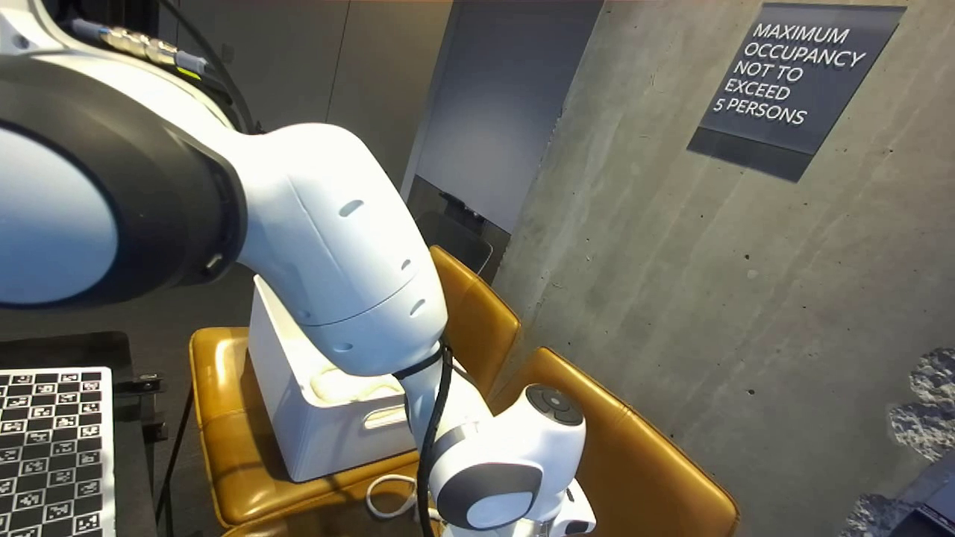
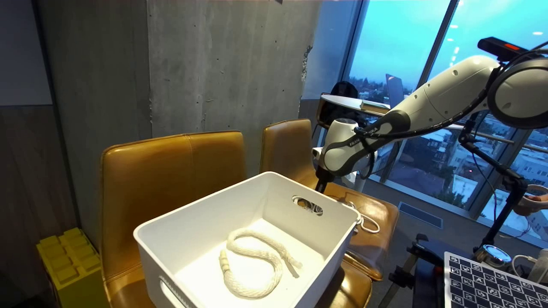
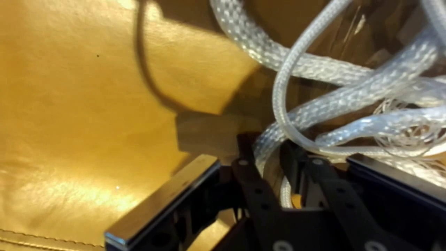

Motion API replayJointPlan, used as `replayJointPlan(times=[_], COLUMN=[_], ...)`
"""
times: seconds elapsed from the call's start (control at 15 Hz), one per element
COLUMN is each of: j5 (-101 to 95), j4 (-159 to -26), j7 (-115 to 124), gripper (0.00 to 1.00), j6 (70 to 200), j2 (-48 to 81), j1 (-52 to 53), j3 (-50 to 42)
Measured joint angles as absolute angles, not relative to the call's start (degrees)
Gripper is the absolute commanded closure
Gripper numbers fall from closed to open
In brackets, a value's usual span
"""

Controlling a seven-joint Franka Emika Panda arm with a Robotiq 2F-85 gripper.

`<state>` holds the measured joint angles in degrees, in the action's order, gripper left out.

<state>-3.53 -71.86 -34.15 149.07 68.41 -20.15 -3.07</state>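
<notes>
Fingers [image 3: 251, 174]: dark, standing a little apart in the wrist view, with a thick braided white rope [image 3: 341, 99] running between them; I cannot tell whether they squeeze it.
Chair seat [image 3: 76, 115]: glossy tan leather, carrying that rope, a second thick rope [image 3: 313, 66] that it crosses, and a thin white cord [image 3: 282, 83] looping over both.
Loose strands [image 3: 421, 136]: fine, white, tangled among the ropes.
Bin [image 2: 214, 222]: white, with handle slots, standing on a neighbouring chair [image 2: 171, 175] just beside the fingers in an exterior view; a cream rope [image 2: 277, 271] lies curved on its floor.
Patterned board [image 1: 52, 447]: black and white, on a dark counter [image 1: 67, 350], well apart from the fingers.
</notes>
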Motion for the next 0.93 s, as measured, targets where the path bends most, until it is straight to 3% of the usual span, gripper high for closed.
replayJointPlan(times=[0.6,0.93], j5=[-3.58,-3.85], j4=[-72.1,-80.28], j7=[-34.13,-33.72], gripper=[0.97,0.97], j6=[148.99,149.21], j2=[67.66,57.34], j1=[-19.81,-16.65], j3=[-2.9,-2.39])
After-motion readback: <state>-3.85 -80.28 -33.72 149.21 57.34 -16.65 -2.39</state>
